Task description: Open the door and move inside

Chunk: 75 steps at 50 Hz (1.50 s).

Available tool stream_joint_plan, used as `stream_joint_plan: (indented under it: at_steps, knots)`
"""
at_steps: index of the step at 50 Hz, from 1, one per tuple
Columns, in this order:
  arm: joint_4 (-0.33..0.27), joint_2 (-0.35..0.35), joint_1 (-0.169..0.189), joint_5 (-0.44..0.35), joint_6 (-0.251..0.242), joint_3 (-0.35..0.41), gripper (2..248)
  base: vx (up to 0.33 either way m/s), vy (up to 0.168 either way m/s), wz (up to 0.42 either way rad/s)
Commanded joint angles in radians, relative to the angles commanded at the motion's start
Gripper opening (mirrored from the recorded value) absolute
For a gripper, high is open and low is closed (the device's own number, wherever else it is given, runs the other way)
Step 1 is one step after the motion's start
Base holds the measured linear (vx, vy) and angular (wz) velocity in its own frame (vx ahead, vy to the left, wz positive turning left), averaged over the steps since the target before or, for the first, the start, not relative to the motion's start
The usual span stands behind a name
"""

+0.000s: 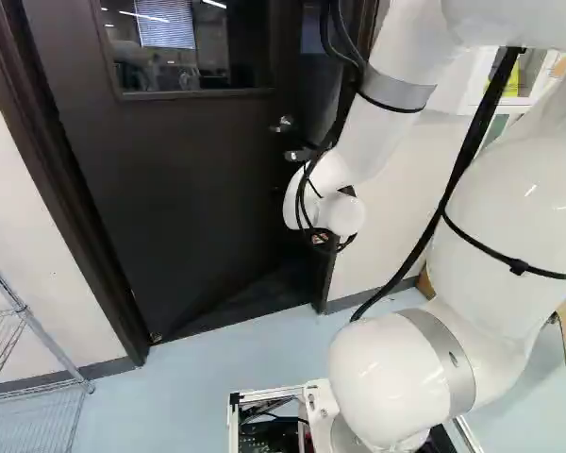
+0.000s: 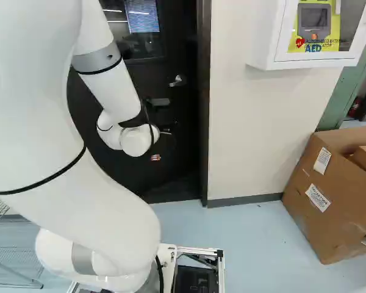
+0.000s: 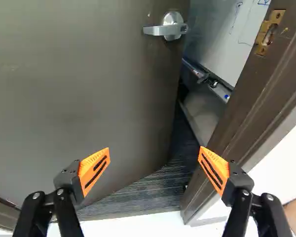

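Gripper: fingers spread wide apart, nothing held between the orange pads. Door stands ajar, swung away from the arm, and lies ahead of the gripper; in the wrist view one finger is seen against the panel, the other against the door frame. Handle, a metal lever on a round plate, sits near the door's free edge, farther ahead than the fingertips and apart from both. In the right base view it shows above the gripper. Gap between door edge and frame opens ahead, between the two fingers' lines; through it, dark ribbed flooring and a whiteboard. Strike plate on the frame, facing the gap. Window in the door's upper part. Arm reaches forward, its wrist in front of the door at handle side. Surroundings: wire rack at the left of the left base view; at the right of the right base view, wall cabinet above an open carton on the pale floor.
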<state>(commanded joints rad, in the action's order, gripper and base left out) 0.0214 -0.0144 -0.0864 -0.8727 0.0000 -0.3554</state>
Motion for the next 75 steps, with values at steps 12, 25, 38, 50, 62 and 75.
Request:
stream_joint_plan:
  at_steps: [12,25,38,50,62,75]
  knots:
    - [0.000,0.000,0.000,0.000,0.000,0.000,247,0.000,0.000,0.000]
    - [0.000,0.000,0.000,0.000,0.000,0.000,247,0.017,0.030,-0.001]
    - [0.000,0.000,0.000,0.000,0.000,0.000,247,0.049,0.044,-0.007]
    - [0.000,0.000,0.000,0.000,0.000,0.000,247,0.057,0.029,-0.098]
    - [0.000,0.000,0.000,0.000,0.000,0.000,247,0.059,0.031,-0.166]
    - [0.000,0.000,0.000,0.000,0.000,0.000,247,0.047,0.042,-0.163]
